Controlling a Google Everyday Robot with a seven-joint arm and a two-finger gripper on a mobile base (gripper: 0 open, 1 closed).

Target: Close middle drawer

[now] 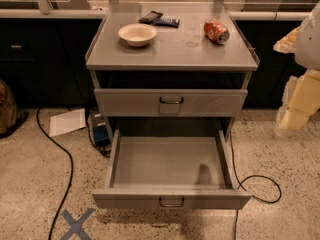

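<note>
The middle drawer (170, 166) of a grey metal cabinet is pulled far out toward me. Its plain tray interior is empty. Its low front panel (125, 199) carries a small dark wire handle (171, 202) at the centre. Above it a taller-fronted grey drawer (210, 102) sits nearly shut. My gripper (299, 101) shows as a pale, blurred shape at the right edge of the view. It hangs to the right of the cabinet, above floor level, apart from the open drawer and its handle.
On the cabinet top (170, 51) are a cream bowl (137, 34), a red soda can (216, 31) on its side and dark packets (159, 19). Black cables (67, 179) run on the speckled floor on both sides. A paper sheet (67, 121) and a blue tape X (77, 224) lie at the left.
</note>
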